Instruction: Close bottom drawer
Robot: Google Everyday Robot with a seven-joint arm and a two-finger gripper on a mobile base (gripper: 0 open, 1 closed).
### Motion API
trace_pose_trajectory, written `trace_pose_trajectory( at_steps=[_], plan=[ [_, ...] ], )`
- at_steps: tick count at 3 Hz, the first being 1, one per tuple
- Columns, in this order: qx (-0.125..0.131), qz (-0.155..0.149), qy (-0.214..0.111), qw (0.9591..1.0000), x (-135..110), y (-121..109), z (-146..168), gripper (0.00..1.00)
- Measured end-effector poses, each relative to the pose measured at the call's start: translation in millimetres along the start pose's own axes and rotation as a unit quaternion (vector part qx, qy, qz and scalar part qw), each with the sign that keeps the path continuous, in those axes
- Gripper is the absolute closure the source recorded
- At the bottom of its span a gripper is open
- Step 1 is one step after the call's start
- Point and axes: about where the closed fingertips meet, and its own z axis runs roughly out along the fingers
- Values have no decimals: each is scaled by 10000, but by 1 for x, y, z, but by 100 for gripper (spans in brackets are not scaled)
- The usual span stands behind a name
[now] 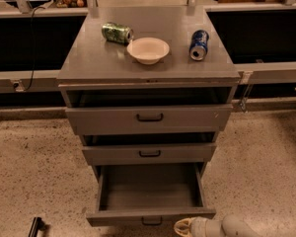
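The bottom drawer (150,215) of the grey cabinet is pulled far out, and its empty inside shows. Its small black bar handle (152,221) sits at the lower edge of the view. My gripper (183,226) is at the bottom of the view, just right of the handle and right at the drawer's front face, with the pale arm reaching in from the lower right. The mid-sized drawer (149,153) and the top drawer (148,117) above stand slightly open.
On the cabinet top (89,63) lie a green can (117,33), a white bowl (148,50) and a blue can (199,44). A dark counter runs behind. Speckled floor (34,172) lies on both sides. A black object (35,227) lies at the lower left.
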Motion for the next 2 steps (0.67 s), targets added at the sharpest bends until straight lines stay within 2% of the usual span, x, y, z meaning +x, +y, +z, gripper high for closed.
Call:
trace_pose_trajectory(
  at_steps=[1, 2],
  plan=[
    [26, 149, 8, 9999, 12, 9, 15, 100],
    [146, 221, -1, 9996, 19, 5, 26, 100]
  ],
)
